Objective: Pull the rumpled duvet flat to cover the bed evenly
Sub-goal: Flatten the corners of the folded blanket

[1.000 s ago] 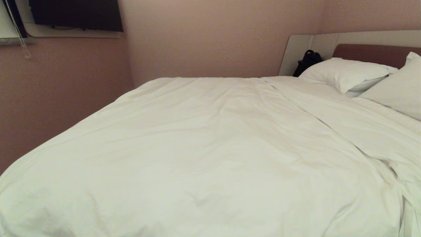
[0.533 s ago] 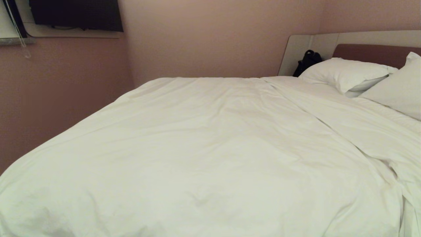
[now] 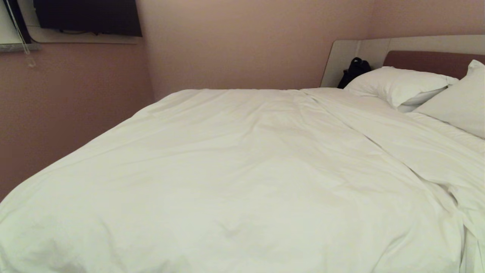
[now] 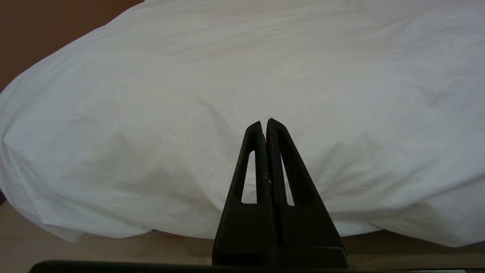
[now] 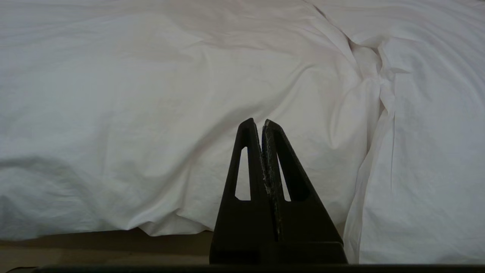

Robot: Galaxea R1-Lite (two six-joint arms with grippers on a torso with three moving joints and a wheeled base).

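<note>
**Both grippers closed, clear of the duvet**

The left gripper (image 4: 264, 123) and right gripper (image 5: 261, 123) point at the duvet's near edge, jaws pressed together, holding nothing. The duvet (image 3: 235, 170) fills the frame's centre, over the bed (image 3: 432, 62). Pillows (image 3: 398, 85) lie upper right.

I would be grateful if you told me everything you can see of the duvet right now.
The duvet is plain white, thick and puffy, of soft creased cloth. It lies spread over most of the bed, with shallow wrinkles and a long diagonal fold toward the pillows. Its near edge hangs over the bed's side, just above the floor. Neither gripper, left or right, holds it; both jaws are shut in front of it.
</note>
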